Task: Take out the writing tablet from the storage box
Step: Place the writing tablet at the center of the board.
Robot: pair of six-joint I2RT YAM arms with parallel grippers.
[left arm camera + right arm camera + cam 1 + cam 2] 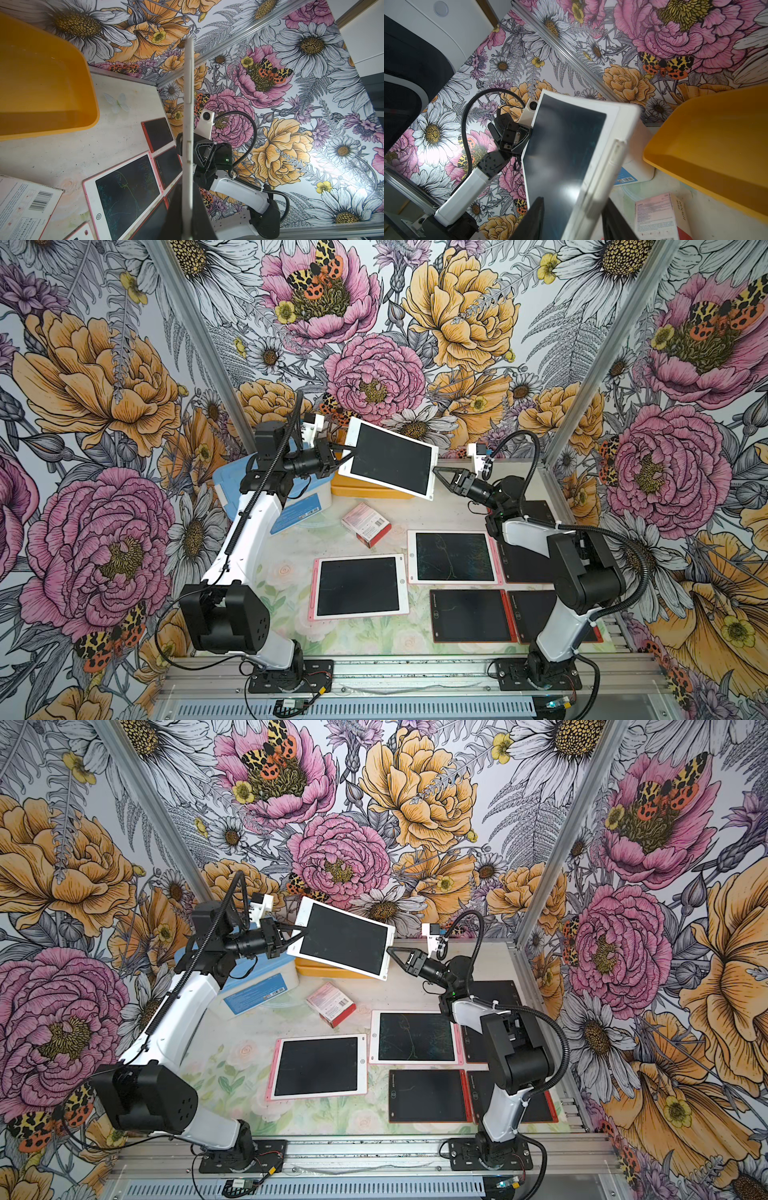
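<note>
tablet seemingly clear above storage box

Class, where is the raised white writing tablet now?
In both top views the writing tablet hangs tilted above the storage box at the far middle of the table, between the left gripper, clamped on one edge, and the right gripper.

The writing tablet, white frame, dark screen, hangs tilted. Fingers of the right tool straddle its near edge; contact unclear. The left tool clamps its far edge. The yellow-orange storage box sits alongside; a red-and-white carton lies on the tabletop.
</note>
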